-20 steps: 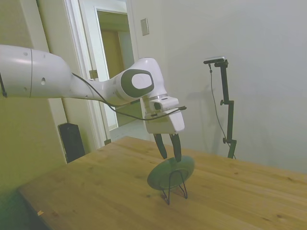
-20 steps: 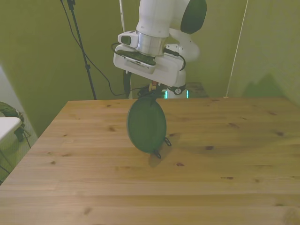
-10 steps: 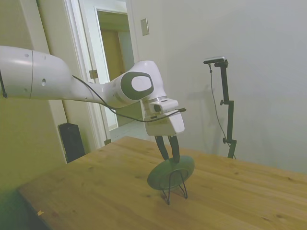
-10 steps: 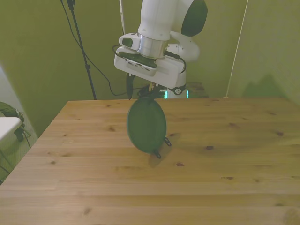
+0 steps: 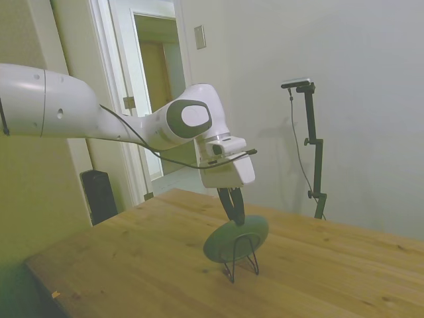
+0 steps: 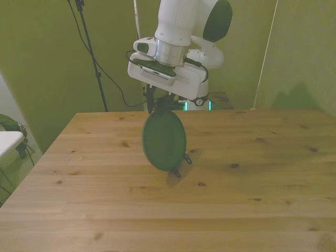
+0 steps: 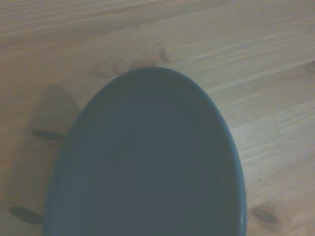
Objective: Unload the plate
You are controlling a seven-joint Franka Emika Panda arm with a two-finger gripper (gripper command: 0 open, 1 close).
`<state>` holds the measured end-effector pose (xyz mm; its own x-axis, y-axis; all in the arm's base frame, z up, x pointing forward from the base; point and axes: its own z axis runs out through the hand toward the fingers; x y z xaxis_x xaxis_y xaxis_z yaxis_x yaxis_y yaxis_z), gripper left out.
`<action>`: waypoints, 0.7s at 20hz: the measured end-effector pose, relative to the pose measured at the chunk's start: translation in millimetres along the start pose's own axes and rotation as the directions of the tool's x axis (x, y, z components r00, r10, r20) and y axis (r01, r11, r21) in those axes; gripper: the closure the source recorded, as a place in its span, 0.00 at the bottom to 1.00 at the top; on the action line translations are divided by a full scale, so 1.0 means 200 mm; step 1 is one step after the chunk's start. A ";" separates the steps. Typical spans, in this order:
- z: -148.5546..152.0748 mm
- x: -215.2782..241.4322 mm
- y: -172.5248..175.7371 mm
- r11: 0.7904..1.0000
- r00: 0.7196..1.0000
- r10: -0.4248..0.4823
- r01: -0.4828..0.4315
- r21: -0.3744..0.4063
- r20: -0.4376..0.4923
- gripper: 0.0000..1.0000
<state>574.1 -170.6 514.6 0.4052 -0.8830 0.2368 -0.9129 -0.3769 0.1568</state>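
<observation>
The arm [image 5: 79,109] is seen reaching in from the left of the side view, and the gripper [image 5: 232,207] is brought down onto the top rim of the plate [image 5: 236,238]. The fingers are being drawn together on that rim to grasp the plate. The plate is propped, tilted, in the wire stand [image 5: 241,261], near the middle of the table [image 5: 132,265]. In the wrist view the plate [image 7: 147,162] fills most of the picture. The grasp is still being made; the plate is not yet lifted from the stand, and lifting and setting down are left.
</observation>
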 end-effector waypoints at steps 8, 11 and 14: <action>0.00 0.00 0.00 1.000 1.000 -0.001 0.001 0.000 -0.003 1.00; -0.01 0.00 0.00 1.000 1.000 -0.001 0.001 0.000 -0.003 1.00; -0.02 -0.01 0.00 1.000 1.000 -0.005 0.005 0.003 -0.005 1.00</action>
<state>573.9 -168.1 517.3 0.4097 -0.8799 0.2407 -0.9111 -0.3819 0.1548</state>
